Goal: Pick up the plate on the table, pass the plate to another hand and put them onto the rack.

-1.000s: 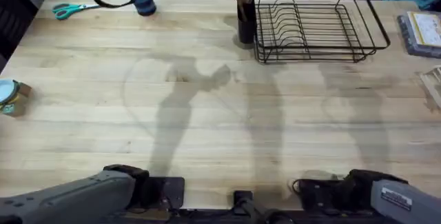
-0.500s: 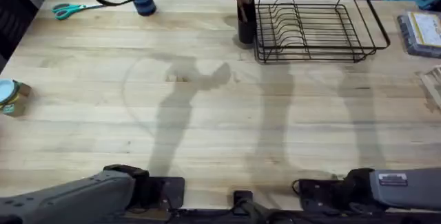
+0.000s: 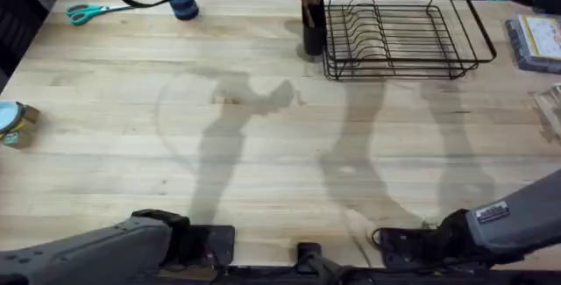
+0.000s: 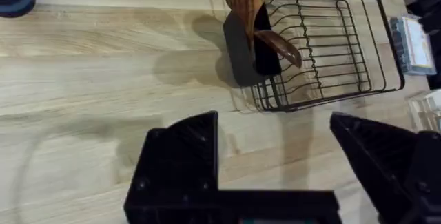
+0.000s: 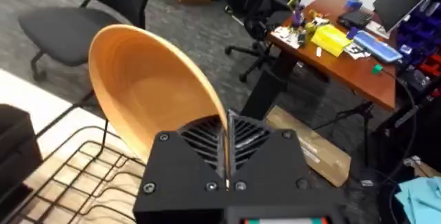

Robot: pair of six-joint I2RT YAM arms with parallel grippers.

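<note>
Gripping the round, orange-tan plate point(image 5: 155, 96) by its rim, the right end effector point(image 5: 225, 145) is clamped tight.

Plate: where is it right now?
The plate is clamped in the right gripper, held in the air above the rack's far edge, at the overhead view's top edge.

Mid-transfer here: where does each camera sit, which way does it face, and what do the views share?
Overhead: above the arm bases, looking down and forward over the table; both arm bases show.
Left wrist: above the table, facing the rack; open left gripper below.
Right wrist: above the rack, facing the room; right gripper clamps the plate.
All three share the rack.
</note>
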